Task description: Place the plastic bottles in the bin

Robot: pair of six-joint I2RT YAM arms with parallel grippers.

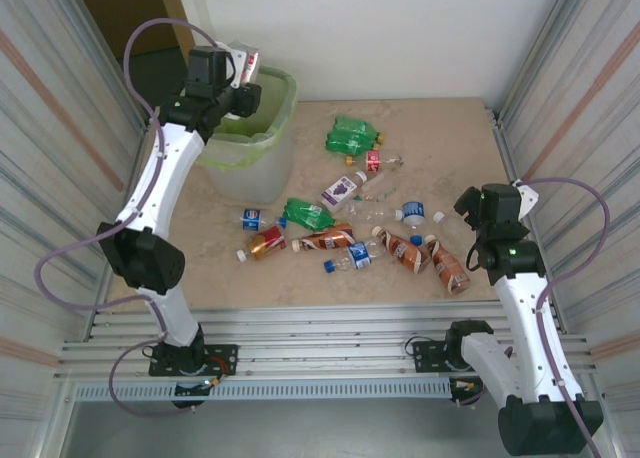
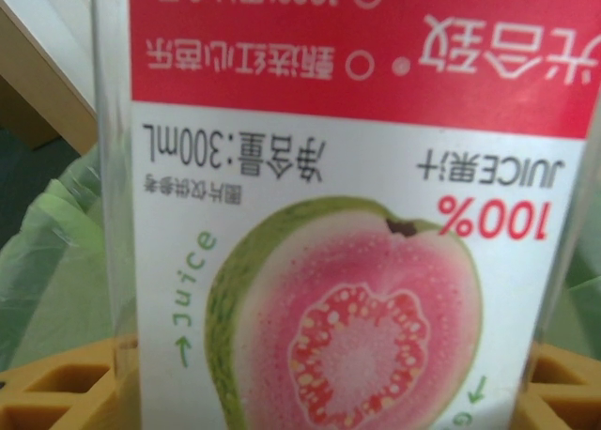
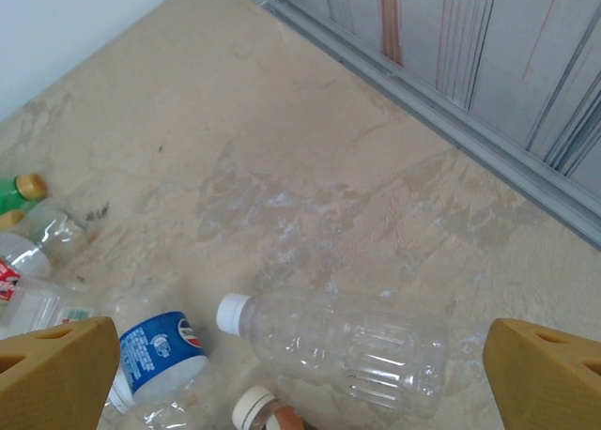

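The left gripper (image 1: 243, 78) is pinching a red-labelled juice bottle (image 2: 347, 214) across its width, with the bottle's long axis running crosswise to the way the fingers point. Just beyond and below it is the green bag (image 2: 52, 252) lining the bin (image 1: 283, 128). The bin's mouth appears to lie under the load, close to one rim, so the release likely depends on clearing that rim. Well off to that gripper's right, the right gripper (image 3: 300, 378) hangs spread wide above a clear bottle (image 3: 357, 350), which lies crosswise beneath it on the tabletop (image 3: 310, 167).
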